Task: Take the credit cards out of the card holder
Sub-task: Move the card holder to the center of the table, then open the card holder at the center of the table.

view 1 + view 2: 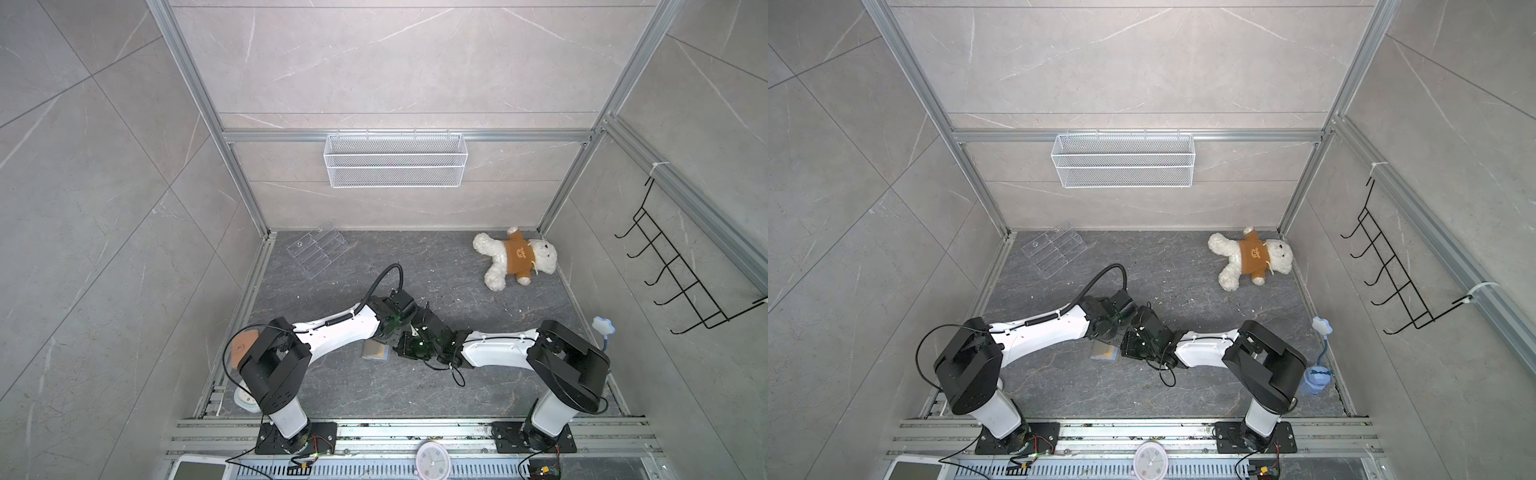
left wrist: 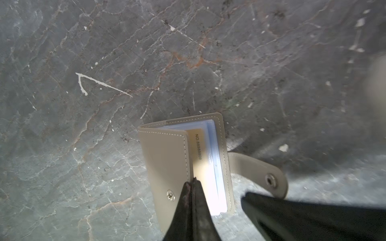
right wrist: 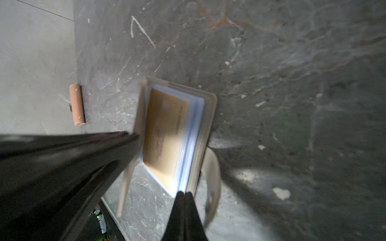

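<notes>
Card holder (image 1: 376, 350) lies near the middle of the table, just beneath the two wrists that meet there, and we see only a corner of it in both top views. Going by size, we start with the dark marbled table (image 1: 457, 386). The left arm (image 1: 332, 332) and right arm (image 1: 498, 353) reach inward over it. A white wire basket (image 1: 395, 160) hangs on the back wall. A white teddy bear (image 1: 515, 257) in a brown jumper lies at the far right corner. A clear acrylic tiered stand (image 1: 318, 253) sits at the far left. Both are well apart from the card holder.

In the wrist views we see the grey card holder open, with its front cover raised off the plastic sleeves. Its snap tab (image 2: 269, 177) sticks out to one side. A gold credit card (image 3: 165, 129) sits in the top sleeve, inside the holder. The left gripper (image 2: 193, 181) is closed, pinching the free edge of the front cover. The right gripper (image 3: 184, 194) is closed too, its tips at a corner of the back cover. We cannot tell whether it clamps anything.
</notes>
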`<state>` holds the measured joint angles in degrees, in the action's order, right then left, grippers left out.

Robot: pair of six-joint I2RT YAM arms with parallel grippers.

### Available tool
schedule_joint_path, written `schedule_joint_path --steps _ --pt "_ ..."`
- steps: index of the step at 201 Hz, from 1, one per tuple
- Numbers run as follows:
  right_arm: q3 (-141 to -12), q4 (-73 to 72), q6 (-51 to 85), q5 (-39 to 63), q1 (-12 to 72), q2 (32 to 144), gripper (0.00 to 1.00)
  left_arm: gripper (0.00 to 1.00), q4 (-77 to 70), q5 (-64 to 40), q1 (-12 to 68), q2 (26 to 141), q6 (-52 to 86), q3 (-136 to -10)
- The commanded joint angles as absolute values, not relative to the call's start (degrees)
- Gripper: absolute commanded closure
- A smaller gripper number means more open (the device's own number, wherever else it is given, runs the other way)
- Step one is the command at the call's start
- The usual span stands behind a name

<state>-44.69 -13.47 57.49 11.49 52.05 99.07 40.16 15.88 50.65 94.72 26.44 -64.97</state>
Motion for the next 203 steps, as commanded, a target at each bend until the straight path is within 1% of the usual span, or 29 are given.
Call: schedule_joint_path --steps 1,25,49,82,121,152,187,203 --pt "-44.74 -15.26 59.40 9.58 52.12 100.34 0.92 1.00 36.87 13.21 51.43 90.11 27.68 -64.74" --pt "-41.99 -17.05 60.13 8.59 51.10 98.15 0.85 1.00 35.54 11.86 50.65 87.75 27.89 -63.02" --pt "-42.47 -14.30 58.37 8.43 50.54 96.87 0.78 1.00 33.41 8.79 49.13 86.27 28.20 -60.95" --pt "-43.43 -12.33 58.32 7.52 50.27 98.23 0.78 1.00 30.15 6.05 47.45 84.68 29.32 -58.14" --pt "-45.52 -4.36 55.78 4.25 50.27 98.57 0.77 1.00 24.55 0.56 42.66 80.66 30.65 -51.43" --pt "-46.12 -3.24 54.59 3.80 50.27 99.82 0.77 1.00 19.89 -3.67 39.39 77.21 30.85 -45.89" --pt "-46.80 -2.69 54.05 3.74 50.28 101.33 0.77 1.00 19.25 -3.77 37.77 76.25 30.59 -42.30" --pt "-47.00 -2.24 53.79 3.34 50.32 101.81 0.77 1.00 20.23 -2.15 37.26 75.96 30.14 -41.43"
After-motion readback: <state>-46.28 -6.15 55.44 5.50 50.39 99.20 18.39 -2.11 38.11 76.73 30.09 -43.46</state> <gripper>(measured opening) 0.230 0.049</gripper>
